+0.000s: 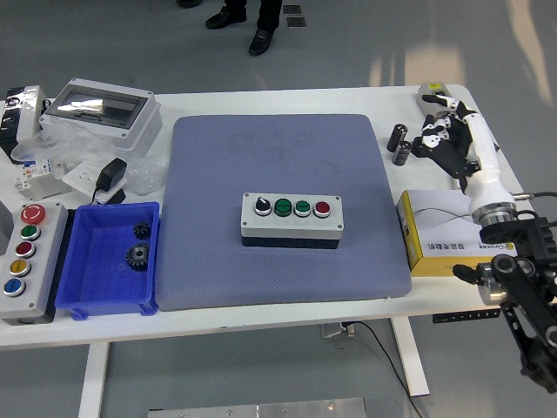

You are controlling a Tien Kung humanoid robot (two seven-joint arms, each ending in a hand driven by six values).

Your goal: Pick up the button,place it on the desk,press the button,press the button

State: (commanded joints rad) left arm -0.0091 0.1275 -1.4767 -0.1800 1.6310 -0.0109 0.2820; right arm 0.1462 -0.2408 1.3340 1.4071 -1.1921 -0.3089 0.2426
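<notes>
Your right arm [522,287] comes in from the lower right corner and runs up along the table's right side; its white forearm [483,165] points away from you, and the right hand [444,135] sits at the far right of the table [287,309], fingers loosely bent and holding nothing. Your left arm is out of sight.

Under the forearm lies a yellow box [439,235] with dark print on its near side, too small to read. Just left of the hand stand 2 dark cylinders [400,144]; just beyond the fingertips a grey switch box [431,89] peeks out, mostly covered by the hand.

The button box [291,218] lies well apart from the hand, to its left and nearer to you, in the middle of the blue mat [278,148]; it is a grey box on a dark base, flat on the mat, with 4 controls in a row: a black knob on white, 2 green buttons and 1 red button at the end closest to the hand; nothing touches it.

Much farther left of the hand you have a blue bin [87,261] with 2 gears [137,248], a grey 5-button station [24,252], and a clear-lidded enclosure [100,106].
</notes>
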